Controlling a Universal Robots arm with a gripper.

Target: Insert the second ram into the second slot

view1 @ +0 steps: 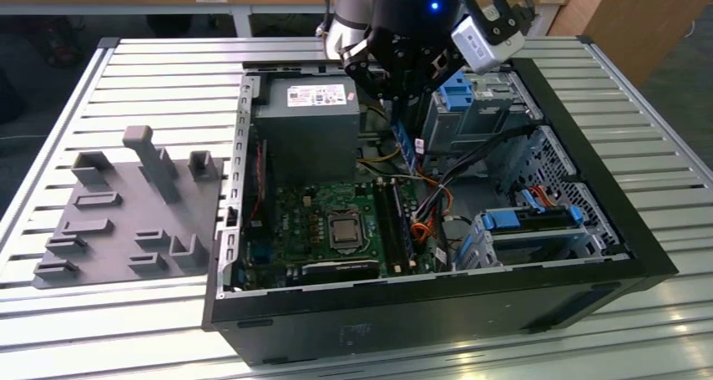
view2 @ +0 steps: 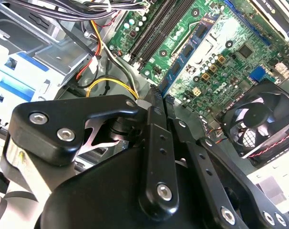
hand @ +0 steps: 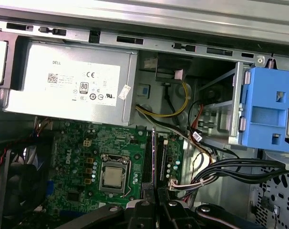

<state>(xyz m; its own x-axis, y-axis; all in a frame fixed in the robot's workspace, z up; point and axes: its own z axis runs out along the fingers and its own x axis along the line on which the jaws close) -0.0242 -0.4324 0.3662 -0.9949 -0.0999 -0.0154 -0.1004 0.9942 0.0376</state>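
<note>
My gripper [view1: 403, 121] hangs inside the open computer case [view1: 446, 305], above the motherboard's back end, next to the power supply. It is shut on the second ram [view1: 402, 139], a thin blue stick hanging down from the fingers. In the second wrist view the second ram [view2: 187, 47] reaches out from the gripper [view2: 159, 102] over the green motherboard, blue with dark chips. In the first wrist view the second ram [hand: 154, 157] is edge-on, a thin line above the long black ram slots [hand: 147, 162], clear of the board. Which slot it lines up with I cannot tell.
A grey power supply [view1: 306, 117] sits close beside the gripper. Blue drive-bay latches [view1: 462, 92] and bundled cables [view1: 446, 175] crowd the other side. The CPU socket [view1: 343, 228] lies beside the slots. A case fan [view2: 259, 119] stands nearby. A grey fixture plate [view1: 123, 213] lies at the exterior view's left.
</note>
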